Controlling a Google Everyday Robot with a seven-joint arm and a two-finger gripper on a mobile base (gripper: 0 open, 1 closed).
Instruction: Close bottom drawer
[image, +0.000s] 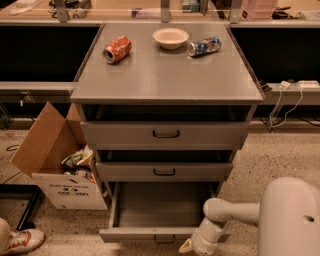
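The bottom drawer (150, 234) of the grey metal cabinet (165, 80) stands pulled far out, its plain grey tray empty and its flat front near the bottom edge of the camera view. Its small dark loop handle (164, 241) is fully in view. My gripper (192, 246) sits at the lower right of the drawer front, at the end of my white arm (235, 212), next to the front's right end. The middle drawer (164, 171) and top drawer (165, 134) are each slightly out.
On the cabinet top lie a red can (117, 49), a beige bowl (170, 37) and a blue can (204, 46). An open cardboard box (57, 160) with rubbish stands at the left on the speckled floor. A shoe (20, 241) shows at the bottom left. Cables hang at the right.
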